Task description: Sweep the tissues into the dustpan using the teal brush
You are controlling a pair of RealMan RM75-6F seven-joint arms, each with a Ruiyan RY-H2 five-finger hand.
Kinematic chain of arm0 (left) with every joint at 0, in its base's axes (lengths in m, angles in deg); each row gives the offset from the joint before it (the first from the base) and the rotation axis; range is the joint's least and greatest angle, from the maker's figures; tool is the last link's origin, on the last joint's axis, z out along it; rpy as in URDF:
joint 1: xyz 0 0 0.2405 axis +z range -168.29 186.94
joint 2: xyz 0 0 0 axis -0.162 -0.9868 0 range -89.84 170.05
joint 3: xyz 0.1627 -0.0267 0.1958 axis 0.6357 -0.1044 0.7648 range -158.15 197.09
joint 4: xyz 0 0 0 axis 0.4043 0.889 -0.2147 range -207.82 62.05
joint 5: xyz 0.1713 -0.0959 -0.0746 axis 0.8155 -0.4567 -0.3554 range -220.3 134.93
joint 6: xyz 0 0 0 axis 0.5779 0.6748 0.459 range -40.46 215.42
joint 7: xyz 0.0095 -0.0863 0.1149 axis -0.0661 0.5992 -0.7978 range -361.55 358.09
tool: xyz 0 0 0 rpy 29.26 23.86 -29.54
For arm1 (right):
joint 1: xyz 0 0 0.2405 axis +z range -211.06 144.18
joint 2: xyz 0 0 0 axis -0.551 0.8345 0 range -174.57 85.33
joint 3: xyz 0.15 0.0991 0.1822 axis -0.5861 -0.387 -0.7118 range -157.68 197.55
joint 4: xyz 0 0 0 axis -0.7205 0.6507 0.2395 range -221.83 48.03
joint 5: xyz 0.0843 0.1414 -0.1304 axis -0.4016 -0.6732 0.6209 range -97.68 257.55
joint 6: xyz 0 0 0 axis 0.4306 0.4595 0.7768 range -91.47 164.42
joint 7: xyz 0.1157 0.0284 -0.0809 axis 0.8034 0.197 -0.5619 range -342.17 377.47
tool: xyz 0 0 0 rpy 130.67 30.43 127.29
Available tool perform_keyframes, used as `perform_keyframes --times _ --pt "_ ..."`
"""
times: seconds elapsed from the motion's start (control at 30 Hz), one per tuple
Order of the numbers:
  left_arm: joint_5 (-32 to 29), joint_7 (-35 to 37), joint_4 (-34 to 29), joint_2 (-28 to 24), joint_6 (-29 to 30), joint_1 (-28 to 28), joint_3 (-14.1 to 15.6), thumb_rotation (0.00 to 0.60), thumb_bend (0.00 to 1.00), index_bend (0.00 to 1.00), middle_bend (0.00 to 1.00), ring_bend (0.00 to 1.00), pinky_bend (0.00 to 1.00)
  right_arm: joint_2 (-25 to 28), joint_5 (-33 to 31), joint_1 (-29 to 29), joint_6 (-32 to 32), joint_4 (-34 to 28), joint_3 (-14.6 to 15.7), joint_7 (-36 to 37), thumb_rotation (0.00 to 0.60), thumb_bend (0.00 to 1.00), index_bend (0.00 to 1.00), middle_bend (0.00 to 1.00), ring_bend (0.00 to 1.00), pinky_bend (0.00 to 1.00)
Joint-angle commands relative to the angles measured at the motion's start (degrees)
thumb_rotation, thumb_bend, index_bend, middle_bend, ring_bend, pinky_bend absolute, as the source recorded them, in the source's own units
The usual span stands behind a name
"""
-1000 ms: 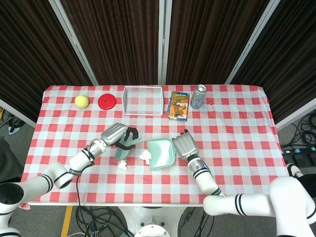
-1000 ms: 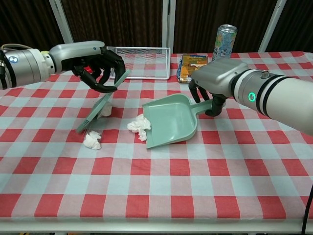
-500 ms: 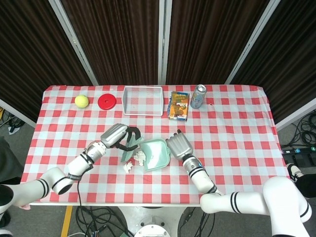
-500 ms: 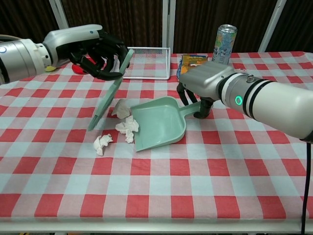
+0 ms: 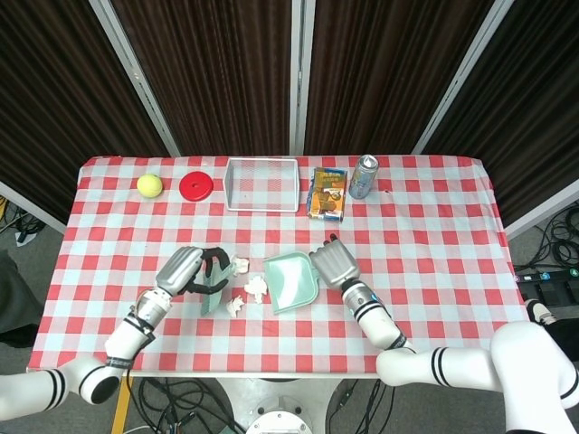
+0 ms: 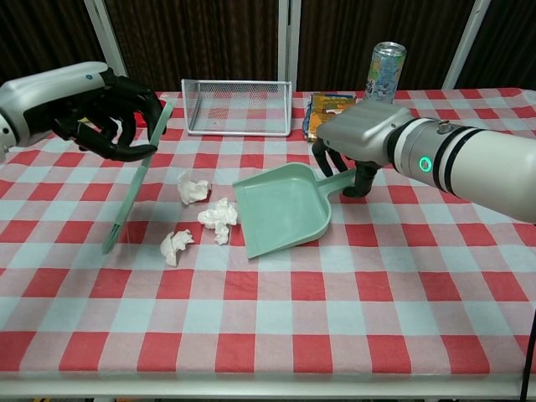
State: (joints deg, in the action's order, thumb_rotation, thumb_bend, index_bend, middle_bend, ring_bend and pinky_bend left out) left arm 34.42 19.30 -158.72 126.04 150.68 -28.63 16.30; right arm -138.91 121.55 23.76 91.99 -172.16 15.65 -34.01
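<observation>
My left hand [image 5: 185, 269] [image 6: 100, 105] grips the handle of the teal brush [image 6: 134, 188] [image 5: 214, 297], which hangs tilted with its bristle end low over the cloth, left of the tissues. Three crumpled white tissues lie apart on the cloth: one [image 6: 193, 188] [image 5: 240, 265] at the back, one [image 6: 219, 218] [image 5: 256, 287] just outside the dustpan's mouth, one [image 6: 174, 245] [image 5: 235, 306] nearest the front. The teal dustpan [image 6: 285, 209] [image 5: 291, 282] faces left, its lip on the table. My right hand [image 6: 356, 138] [image 5: 335, 264] holds its handle.
Along the far side stand a wire basket [image 5: 262, 183] [image 6: 237, 105], a snack packet [image 5: 328, 193], a drink can [image 5: 363, 175] [image 6: 383, 71], a red disc [image 5: 196, 185] and a yellow ball [image 5: 149, 185].
My left hand has swung the brush away to the left of the tissues. The dustpan has drawn back slightly to the right, leaving the three tissues outside its mouth.
</observation>
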Motion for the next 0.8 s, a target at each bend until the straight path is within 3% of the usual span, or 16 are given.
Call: perform_keyframes --times 0.03,0.27,0.57,0.7,0.8 --pt "-2.19 -5.38 -0.14 4.53 2.63 1.61 -1.45 0.600 0.43 0.55 0.55 0.64 0.86 0.20 -0.02 0.00 0.16 -0.27 0.04 -0.05 0.600 0.37 0.67 0.62 0.37 0.24" --pt "-4.48 -9.09 3.71 11.77 3.26 1.66 -4.53 0.600 0.43 0.55 0.55 0.64 0.87 0.37 -0.09 0.14 0.67 -1.22 0.28 -0.66 0.600 0.37 0.68 0.62 0.37 0.23" --pt "-7.42 -5.67 8.09 17.06 -0.89 -0.93 -10.17 0.600 0.43 0.55 0.55 0.63 0.87 -0.74 -0.37 0.30 1.37 -1.66 -0.19 -0.52 0.600 0.37 0.68 0.62 0.37 0.23" --pt "-6.10 -5.40 12.06 19.80 -1.29 -2.43 -11.11 0.600 0.44 0.55 0.55 0.63 0.87 -1.21 0.68 0.50 2.53 -0.53 0.16 -1.64 0.600 0.38 0.68 0.62 0.37 0.23" --pt "-4.80 -1.29 12.81 20.33 -1.86 -2.70 -11.56 0.600 0.44 0.55 0.55 0.62 0.87 -0.81 -0.61 -0.15 1.27 -0.81 -0.58 0.67 0.600 0.38 0.68 0.62 0.37 0.24"
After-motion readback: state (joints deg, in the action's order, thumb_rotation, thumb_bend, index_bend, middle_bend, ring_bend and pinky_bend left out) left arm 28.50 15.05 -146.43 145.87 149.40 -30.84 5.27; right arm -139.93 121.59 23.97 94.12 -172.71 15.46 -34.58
